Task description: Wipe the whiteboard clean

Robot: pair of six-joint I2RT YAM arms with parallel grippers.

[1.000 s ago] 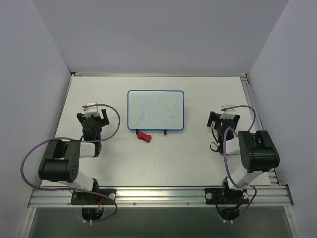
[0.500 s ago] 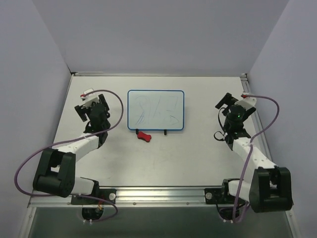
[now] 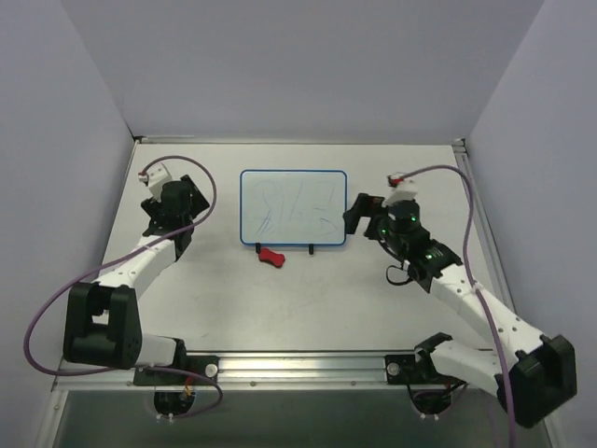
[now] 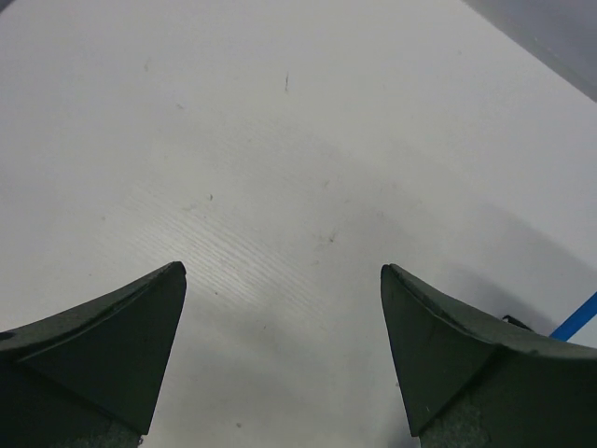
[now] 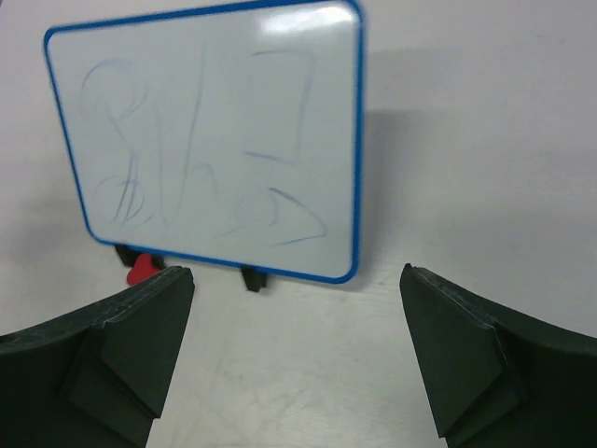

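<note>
The whiteboard point(image 3: 293, 207), white with a thin blue rim and faint blue scribbles, lies at the middle of the table on two small black feet. The right wrist view shows it point(image 5: 210, 140) ahead. A small red eraser point(image 3: 270, 257) lies at its near edge, and peeks out in the right wrist view point(image 5: 142, 268). My right gripper point(image 3: 357, 214) is open and empty just right of the board. My left gripper point(image 3: 184, 198) is open and empty over bare table, left of the board; only a bit of blue rim point(image 4: 574, 318) shows in its wrist view.
Grey walls close the table on the left, back and right. A metal rail point(image 3: 298, 369) runs along the near edge between the arm bases. Purple cables loop off both arms.
My right arm has swung left and now points its gripper at the board's right edge. My left arm has stretched a little farther up and left. The board and eraser have not moved.
</note>
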